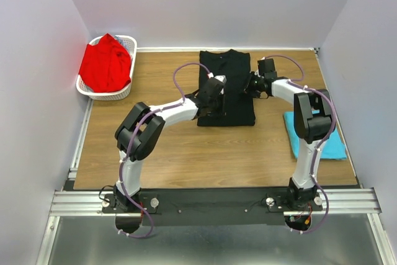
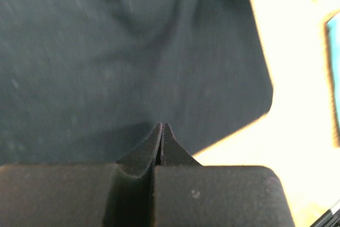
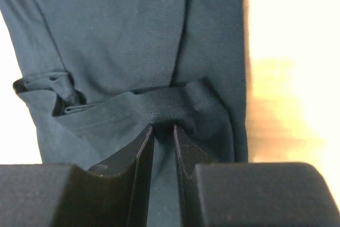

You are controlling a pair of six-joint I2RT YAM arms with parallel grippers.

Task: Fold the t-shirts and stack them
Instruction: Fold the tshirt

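Surface: wood table (image 1: 186, 153), metal rail (image 1: 211, 200) along its 6 o'clock edge
Room: plain pale walls (image 1: 217, 4) close on three sides
Black shirt (image 1: 232, 69): at 12 o'clock on the table, lying as a narrow upright rectangle with both grippers over it
Red shirt (image 1: 105, 66): at 10 o'clock, heaped in a white basket (image 1: 102, 95) in the corner
Turquoise shirt (image 1: 332, 147): at 3 o'clock, flat by the table edge
Left gripper (image 1: 214, 91): fingers pressed together, tips at the black cloth; I cannot tell whether a fold is caught between them
Right gripper (image 1: 251, 85): part open around a stitched hem fold of the black shirt, at that shirt's 3 o'clock edge
Hidden: right arm (image 1: 310, 122) covers part of the turquoise shirt; left arm (image 1: 173, 111) crosses the black shirt's 8 o'clock corner; the basket wall hides the lower part of the red shirt
Hard to make out: the left wrist view is blurred
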